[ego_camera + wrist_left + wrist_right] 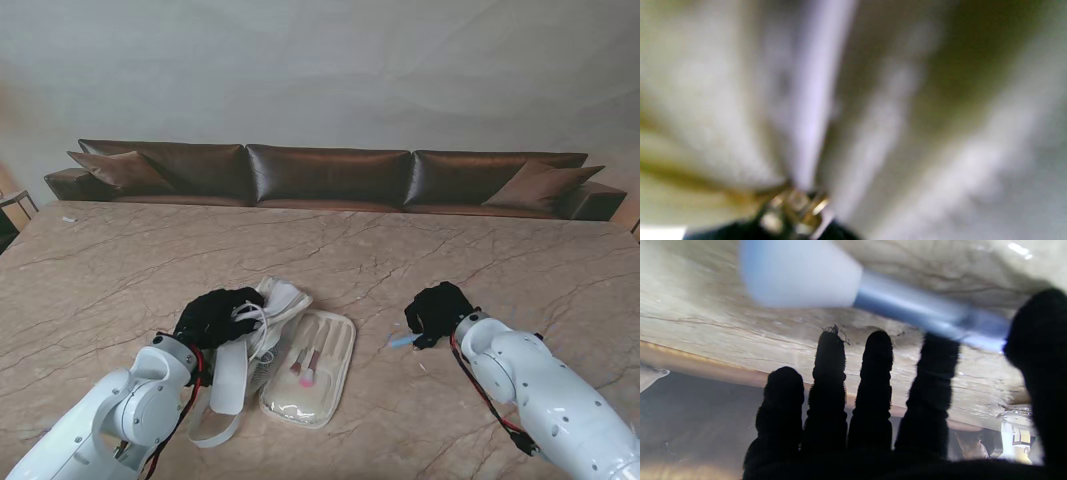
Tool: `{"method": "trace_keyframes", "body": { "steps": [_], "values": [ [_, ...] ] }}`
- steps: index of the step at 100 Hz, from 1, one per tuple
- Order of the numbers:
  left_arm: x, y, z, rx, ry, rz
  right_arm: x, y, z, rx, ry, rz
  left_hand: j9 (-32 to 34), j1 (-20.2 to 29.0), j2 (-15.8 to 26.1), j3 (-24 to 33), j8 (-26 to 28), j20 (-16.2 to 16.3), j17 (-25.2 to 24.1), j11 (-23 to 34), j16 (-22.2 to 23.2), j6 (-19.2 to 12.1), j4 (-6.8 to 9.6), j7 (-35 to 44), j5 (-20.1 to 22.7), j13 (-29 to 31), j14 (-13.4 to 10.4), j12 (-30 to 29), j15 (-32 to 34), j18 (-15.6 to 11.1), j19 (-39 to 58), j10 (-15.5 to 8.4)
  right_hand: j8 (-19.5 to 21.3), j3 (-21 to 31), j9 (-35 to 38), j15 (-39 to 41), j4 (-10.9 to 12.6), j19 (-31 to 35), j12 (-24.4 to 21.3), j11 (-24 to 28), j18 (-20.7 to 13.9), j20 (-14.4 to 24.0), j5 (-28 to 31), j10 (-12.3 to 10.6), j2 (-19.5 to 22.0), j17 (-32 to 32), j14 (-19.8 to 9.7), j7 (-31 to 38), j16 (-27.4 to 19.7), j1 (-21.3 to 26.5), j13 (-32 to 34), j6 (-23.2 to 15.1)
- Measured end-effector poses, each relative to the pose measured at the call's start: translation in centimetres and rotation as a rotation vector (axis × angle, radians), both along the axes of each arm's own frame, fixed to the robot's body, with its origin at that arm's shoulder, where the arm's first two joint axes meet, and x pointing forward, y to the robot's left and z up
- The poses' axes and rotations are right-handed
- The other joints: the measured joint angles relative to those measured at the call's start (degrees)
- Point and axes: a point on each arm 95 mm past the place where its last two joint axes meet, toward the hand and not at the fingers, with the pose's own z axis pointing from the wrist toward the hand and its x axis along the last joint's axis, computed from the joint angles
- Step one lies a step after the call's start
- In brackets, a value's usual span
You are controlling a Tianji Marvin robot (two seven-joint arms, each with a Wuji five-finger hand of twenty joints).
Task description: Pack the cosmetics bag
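a: bag (262,330), white, lay crumpled on marble table (120,260), left of centre. was gripped at its rim by left hand (213,316), black-gloved, fingers closed into the fabric.

b: confirmed in left wrist view? only blur there: pale cloth (723,133) filling the picture, gold zipper hardware (796,206) close to the lens. showed no fingers clearly.

a: agreed. went by the stand's view for that grasp. white strap (222,400) trailed from the bag toward me, looped on the table beside the left arm.

b: and just right of the bag?

a: flat clear pouch (312,372), touching or nearly touching the bag, lying open-faced with brushes (305,365) inside, pink-tipped. could not count them surely.

b: right hand (437,310)?

a: well apart from the bag, on the right. held blue brush (402,341) pinched between thumb and forefinger, handle sticking out leftward toward the pouch. in right wrist view the blue brush (873,296) ran across, pale head blurred at one end, thumb and index finger (933,373) closed on the handle, other three fingers straight and spread, touching nothing.

b: resting on the table or lifted?

a: could not tell. brown sofa (330,175) stood beyond the far edge.
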Motion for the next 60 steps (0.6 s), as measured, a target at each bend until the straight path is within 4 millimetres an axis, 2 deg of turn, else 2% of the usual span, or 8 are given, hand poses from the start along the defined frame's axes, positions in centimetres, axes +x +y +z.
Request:
{"method": "trace_keyframes", "body": {
  "steps": [12,18,27,31,35,42,50,60],
  "values": [
    [0.0,0.0,0.0,0.000,0.000,0.001,0.2,0.4,-0.3,0.014,0.011,0.005,0.0,0.0,0.0,0.0,0.0,0.0,0.0,0.0,0.0,0.0,0.00,0.0,0.0,0.0,0.0,0.0,0.0,0.0,0.0,0.0,-12.8,-1.7,8.8,4.2,-2.4,4.8,1.2,1.4,0.6,0.7,8.6,0.5,2.4,4.5,0.0,4.1,1.6,-1.0,6.3,-1.0],
    [0.0,0.0,0.0,-0.001,0.000,0.001,0.3,0.6,-0.3,0.036,0.022,-0.002,0.0,0.0,0.0,0.0,0.0,0.0,0.0,0.0,0.0,0.0,0.00,0.0,0.0,0.0,0.0,0.0,0.0,0.0,0.0,0.0,-15.3,-3.4,10.9,6.4,-0.3,7.3,1.0,1.4,0.7,0.7,11.6,1.4,7.3,5.7,0.0,4.3,2.2,-1.0,8.9,1.6],
    [0.0,0.0,0.0,-0.002,0.000,0.002,0.4,1.0,-0.5,0.069,0.038,-0.023,0.0,0.0,0.0,0.0,0.0,0.0,0.0,0.0,0.0,0.0,0.00,0.0,0.0,0.0,0.0,0.0,0.0,0.0,0.0,0.0,-15.3,-4.4,14.5,9.4,6.2,11.1,0.4,1.4,1.6,0.7,16.2,3.2,14.6,8.8,1.0,4.4,2.8,-1.0,12.5,5.2],
    [0.0,0.0,0.0,-0.003,0.000,0.002,0.4,1.2,-0.6,0.067,0.035,-0.034,0.0,0.0,0.0,0.0,0.0,0.0,0.0,0.0,0.0,0.0,0.00,0.0,0.0,0.0,0.0,0.0,0.0,0.0,0.0,0.0,-11.0,-4.6,15.9,10.6,10.1,12.6,0.0,1.4,1.9,0.5,17.4,3.3,18.2,10.1,1.4,4.4,2.8,-1.0,13.7,7.1],
    [0.0,0.0,0.0,-0.003,0.001,0.002,0.5,1.4,-0.6,0.060,0.026,-0.049,0.0,0.0,0.0,0.0,0.0,0.0,0.0,0.0,0.0,0.0,0.00,0.0,0.0,0.0,0.0,0.0,0.0,0.0,0.0,0.0,-7.4,-4.7,17.9,11.6,12.3,14.0,-1.4,1.0,2.0,0.3,18.4,2.9,21.6,11.6,1.5,4.5,2.8,-1.1,15.5,8.9],
    [0.0,0.1,0.0,-0.004,0.000,0.003,0.7,1.6,-0.6,0.058,0.015,-0.085,0.0,0.0,0.0,0.0,0.0,0.0,-0.1,0.0,0.0,0.0,0.00,0.0,0.0,0.0,0.0,0.0,0.0,0.0,0.0,0.0,-5.3,-5.2,20.4,12.4,14.5,15.3,-3.9,0.3,2.1,-0.2,19.2,2.1,25.5,13.0,1.6,5.3,2.8,-0.8,17.0,10.5],
    [0.0,0.2,0.0,-0.005,0.000,0.005,0.8,1.8,-0.7,0.088,0.035,-0.109,0.0,0.0,0.0,0.0,0.0,0.0,-0.3,0.0,0.0,0.0,0.00,0.0,0.0,-0.1,0.0,0.0,0.0,0.0,0.0,0.0,-5.7,-7.8,20.5,12.8,14.7,16.0,-3.8,0.7,2.2,-0.8,19.3,4.6,26.8,13.1,2.9,4.5,2.8,-2.2,16.9,11.0],
    [0.0,0.3,0.0,-0.005,0.000,0.008,0.7,1.7,-0.4,0.100,0.039,-0.103,0.0,0.0,0.0,0.0,0.0,0.0,-0.3,0.0,0.0,0.0,0.00,0.0,0.0,-0.1,0.0,0.0,0.0,0.0,0.0,0.0,-8.0,-13.1,20.4,10.4,14.7,16.0,-5.8,-1.9,1.9,-1.0,18.9,4.7,27.8,11.1,2.9,-1.3,2.2,-3.7,15.0,10.7]
  ]
}}
